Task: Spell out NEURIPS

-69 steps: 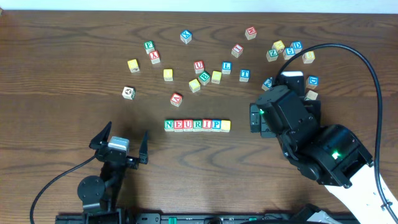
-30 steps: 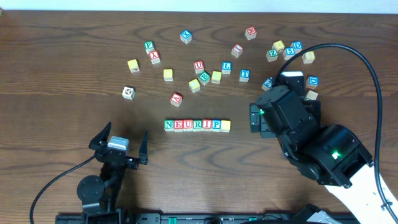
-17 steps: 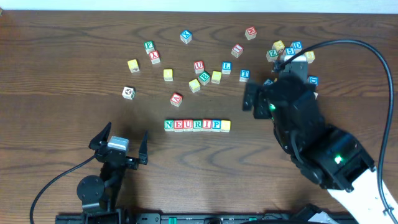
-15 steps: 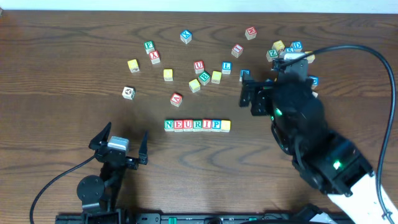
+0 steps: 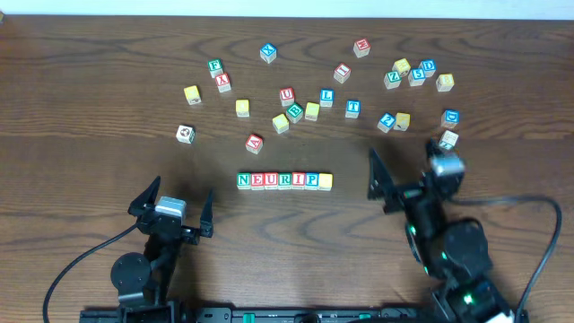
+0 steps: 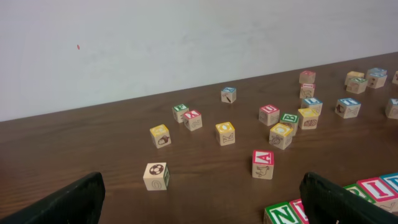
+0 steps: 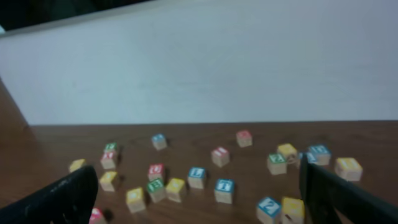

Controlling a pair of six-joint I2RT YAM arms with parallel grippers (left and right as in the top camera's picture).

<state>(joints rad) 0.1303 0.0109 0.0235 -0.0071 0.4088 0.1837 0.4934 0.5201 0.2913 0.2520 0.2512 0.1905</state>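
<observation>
The NEURIPS cubes point(image 5: 284, 180) stand in one straight row at the table's middle: N, E, U, R, I, P, then a yellow-faced cube at the right end. Its left end, a green N point(image 6: 281, 213), shows at the lower right of the left wrist view. My left gripper point(image 5: 177, 201) rests near the front edge, left of the row, open and empty point(image 6: 205, 208). To the right of the row and apart from it is my right gripper point(image 5: 405, 172), open with nothing between its fingers point(image 7: 199, 205). It faces the loose cubes at the back.
Several loose letter cubes lie scattered across the back of the table, with a cluster point(image 5: 296, 106) behind the row and another point(image 5: 414, 74) at the back right. A cube with a football picture point(image 5: 186, 134) sits at the left. A white wall rises behind the table.
My right arm has pulled back from the cubes at the back right toward the front edge, uncovering them. The left arm and the row have not moved.
</observation>
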